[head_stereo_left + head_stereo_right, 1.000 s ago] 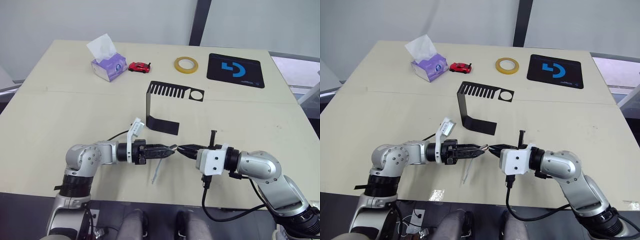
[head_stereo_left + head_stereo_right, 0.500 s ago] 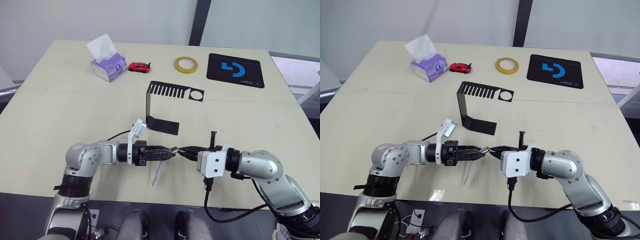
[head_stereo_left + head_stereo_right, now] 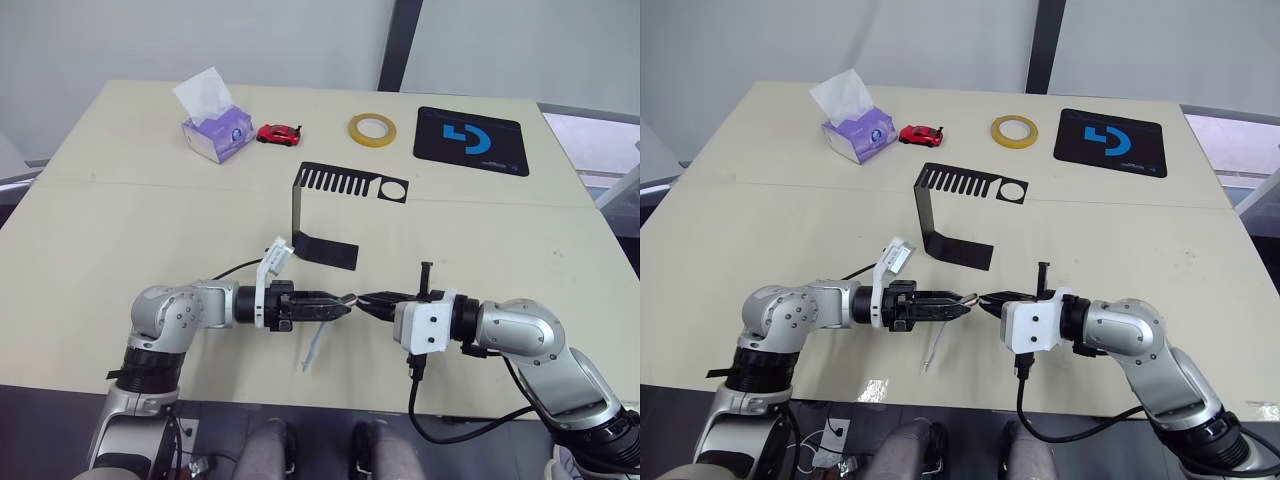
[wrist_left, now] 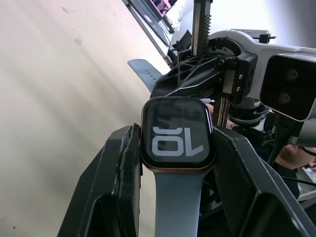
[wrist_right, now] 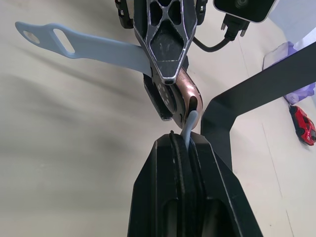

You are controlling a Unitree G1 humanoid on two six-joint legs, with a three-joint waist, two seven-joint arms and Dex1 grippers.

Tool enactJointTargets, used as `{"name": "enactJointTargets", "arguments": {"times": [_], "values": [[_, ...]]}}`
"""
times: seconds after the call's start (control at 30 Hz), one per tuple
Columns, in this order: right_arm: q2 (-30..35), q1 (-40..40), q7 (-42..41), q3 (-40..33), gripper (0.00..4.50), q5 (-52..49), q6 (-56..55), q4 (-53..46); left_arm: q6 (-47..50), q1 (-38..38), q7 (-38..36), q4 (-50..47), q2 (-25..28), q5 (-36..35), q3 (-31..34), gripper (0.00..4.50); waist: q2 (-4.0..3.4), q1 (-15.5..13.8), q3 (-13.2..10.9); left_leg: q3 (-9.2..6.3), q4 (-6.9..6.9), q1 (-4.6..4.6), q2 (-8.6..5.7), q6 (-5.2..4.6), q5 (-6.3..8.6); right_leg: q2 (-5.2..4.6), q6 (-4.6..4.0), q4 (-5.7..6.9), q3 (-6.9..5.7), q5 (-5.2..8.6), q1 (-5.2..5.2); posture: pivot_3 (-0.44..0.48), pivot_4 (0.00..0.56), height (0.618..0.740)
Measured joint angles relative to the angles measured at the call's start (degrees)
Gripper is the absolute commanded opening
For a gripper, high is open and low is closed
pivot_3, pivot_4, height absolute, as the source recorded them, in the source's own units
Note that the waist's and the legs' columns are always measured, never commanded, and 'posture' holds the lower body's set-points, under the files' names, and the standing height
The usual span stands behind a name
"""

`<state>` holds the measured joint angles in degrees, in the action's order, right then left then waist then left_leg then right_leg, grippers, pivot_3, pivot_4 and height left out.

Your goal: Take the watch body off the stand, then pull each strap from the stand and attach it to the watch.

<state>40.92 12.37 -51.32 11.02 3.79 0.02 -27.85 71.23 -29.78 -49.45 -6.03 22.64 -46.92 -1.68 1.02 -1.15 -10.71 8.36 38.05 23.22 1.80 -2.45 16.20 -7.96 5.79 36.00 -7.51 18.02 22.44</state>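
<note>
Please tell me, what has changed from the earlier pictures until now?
Little. The right gripper, shut on a strap, stayed in place near the left gripper, which stays shut on the watch body. The other strap still hangs from the watch. The stand has not moved.

- Stand [image 3: 335,215] mid-table [image 3: 120,220], behind the two grippers.
- Tissue box [image 3: 214,130], toy car [image 3: 279,133], tape roll [image 3: 372,129], mouse pad [image 3: 471,139] along far edge, left to right.
</note>
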Motion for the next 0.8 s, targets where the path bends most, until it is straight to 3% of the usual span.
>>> {"name": "enactJointTargets", "arguments": {"times": [0.8], "values": [[-0.11,0.17,-0.89,0.56,0.0,1.25,0.35,0.96,-0.07,0.0,-0.02,-0.29,0.15,0.0,-1.17,1.69,0.0,-0.01,0.0,0.0,0.0,0.0,0.0,0.0,0.0,0.0,0.0,0.0,0.0,0.0,0.0,0.0,0.15,0.74]]}}
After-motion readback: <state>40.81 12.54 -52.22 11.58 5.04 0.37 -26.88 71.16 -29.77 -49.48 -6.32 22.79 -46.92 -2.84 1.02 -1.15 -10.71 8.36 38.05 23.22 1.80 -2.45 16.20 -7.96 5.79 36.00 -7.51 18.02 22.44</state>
